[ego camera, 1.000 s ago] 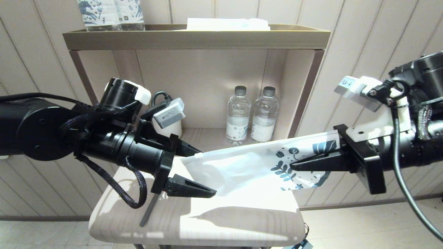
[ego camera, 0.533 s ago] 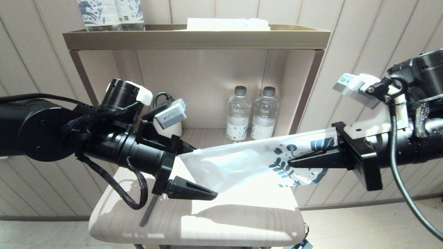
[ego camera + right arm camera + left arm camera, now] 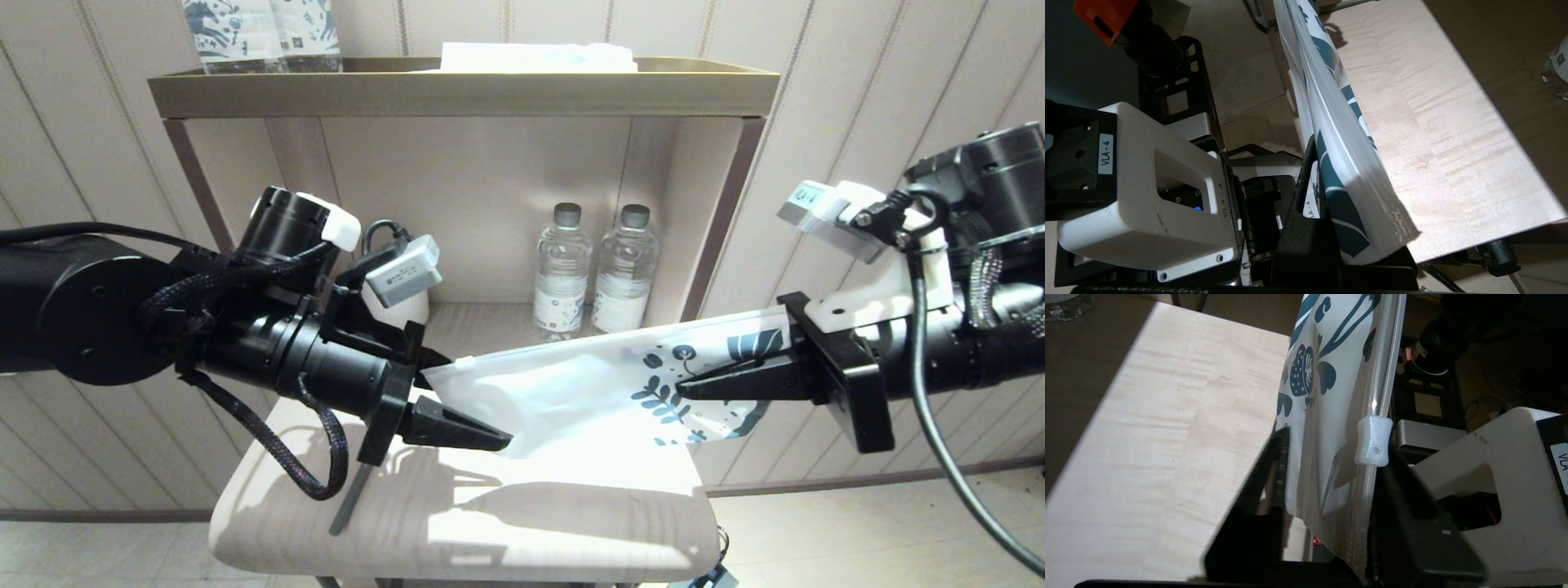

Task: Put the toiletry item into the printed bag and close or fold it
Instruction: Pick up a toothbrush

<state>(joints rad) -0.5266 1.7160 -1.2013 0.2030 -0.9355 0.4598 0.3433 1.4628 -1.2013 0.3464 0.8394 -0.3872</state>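
I hold the flat white plastic zip pouch printed with dark blue leaves and flowers in the air between my two arms, above the pale wooden table. My right gripper has its fingers pressed tight on the printed end. My left gripper straddles the plain end with fingers part way in; one black finger lies against the pouch face, the other beside the zip track, just by the small white slider. Whether they truly pinch yet I cannot tell.

The pouch looks feather-light and floppy; it sags and creases between my grips, and its film seems slick, so I judge it would slip from a loose hold. The stiffer zip rim and the slider look like the best places to take it.

The long slim grey toothbrush lies on the table below my left arm, outside the pouch. It seems rigid, thin and light; I would pinch its handle across the middle.
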